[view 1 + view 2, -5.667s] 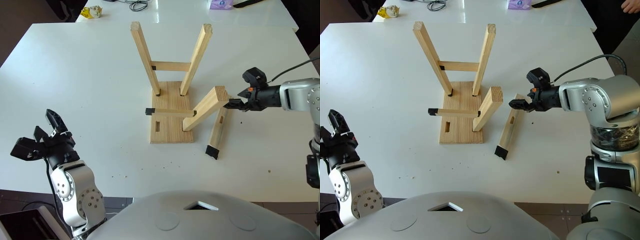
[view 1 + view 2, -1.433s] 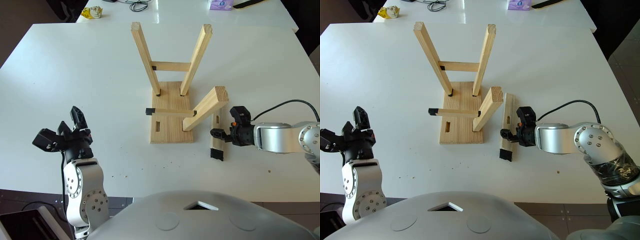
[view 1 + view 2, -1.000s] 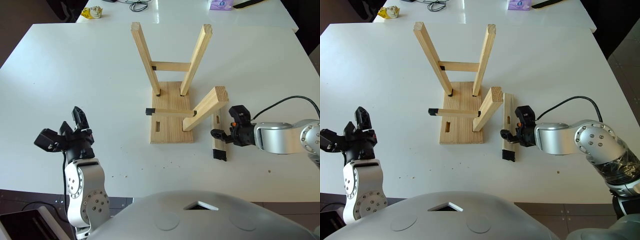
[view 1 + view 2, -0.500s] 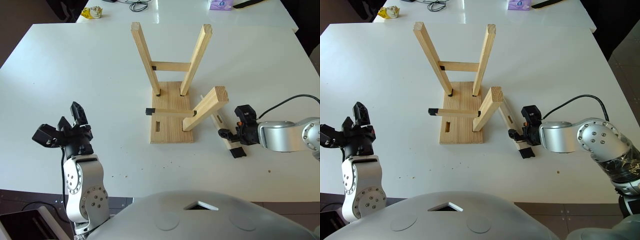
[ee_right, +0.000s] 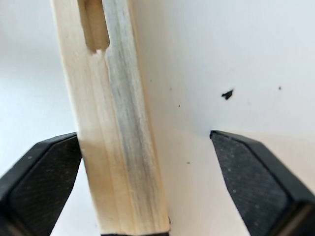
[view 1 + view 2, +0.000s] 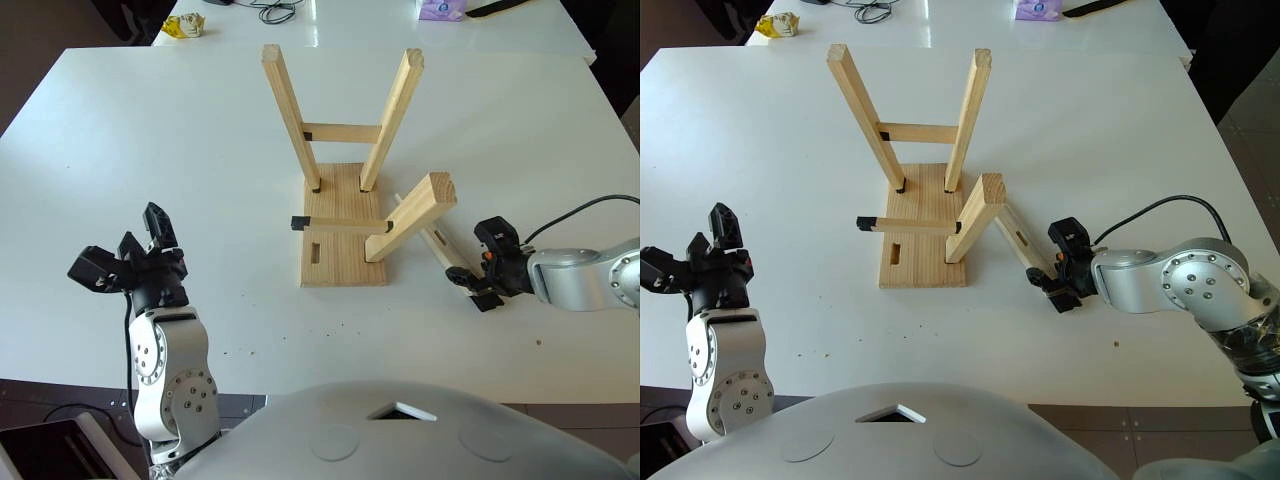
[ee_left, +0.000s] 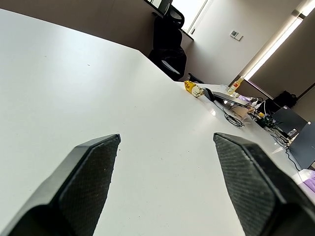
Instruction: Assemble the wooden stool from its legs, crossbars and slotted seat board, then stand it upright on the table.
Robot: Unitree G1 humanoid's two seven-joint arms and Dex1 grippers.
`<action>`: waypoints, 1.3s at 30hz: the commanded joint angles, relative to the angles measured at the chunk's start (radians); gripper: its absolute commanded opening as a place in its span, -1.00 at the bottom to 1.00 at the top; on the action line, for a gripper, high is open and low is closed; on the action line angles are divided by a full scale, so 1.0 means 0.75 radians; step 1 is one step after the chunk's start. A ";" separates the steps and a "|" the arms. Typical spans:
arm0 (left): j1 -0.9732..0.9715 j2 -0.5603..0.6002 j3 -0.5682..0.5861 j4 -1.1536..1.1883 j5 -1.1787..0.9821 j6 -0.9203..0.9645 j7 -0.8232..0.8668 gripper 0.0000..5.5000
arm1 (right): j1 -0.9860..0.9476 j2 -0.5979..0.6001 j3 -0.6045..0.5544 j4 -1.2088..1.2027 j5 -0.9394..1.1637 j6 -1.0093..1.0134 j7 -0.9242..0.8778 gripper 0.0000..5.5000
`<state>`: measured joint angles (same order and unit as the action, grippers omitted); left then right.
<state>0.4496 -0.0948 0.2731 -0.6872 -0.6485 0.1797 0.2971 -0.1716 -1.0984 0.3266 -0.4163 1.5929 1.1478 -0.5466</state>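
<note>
The slotted seat board (image 6: 345, 264) lies flat on the white table. Two legs (image 6: 290, 115) (image 6: 392, 118) stand upright in its far slots, joined by a crossbar (image 6: 342, 132). A third leg (image 6: 412, 215) leans at the board's right edge with a second crossbar (image 6: 340, 224) sticking out to the left. A loose leg (image 6: 440, 248) lies slanted on the table to the right. My right gripper (image 6: 478, 287) is open around that leg's black-capped near end; the leg (image 5: 118, 123) touches one finger, with a gap to the other. At the near left my left gripper (image 6: 125, 262) is open over bare table.
At the table's far edge lie a yellow packet (image 6: 186, 24), some cables (image 6: 270, 10) and a purple pack (image 6: 441, 9). Bare table stretches to the left of the board and along the front edge.
The loose leg has swung from lying along the board's right side to a slant, its capped end carried rightward with my right gripper. The left gripper has shifted a little to the right.
</note>
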 commanded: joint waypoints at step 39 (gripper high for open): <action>-0.634 0.201 0.148 0.259 -0.272 0.008 -0.104 0.28 | -0.815 0.870 -0.776 0.957 -1.027 -0.412 0.869 -0.26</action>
<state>0.0762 -0.0117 0.3606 -0.5265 -0.7699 0.1259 0.2474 -0.5987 -0.4992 -0.1289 0.1972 0.7804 0.9634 0.0731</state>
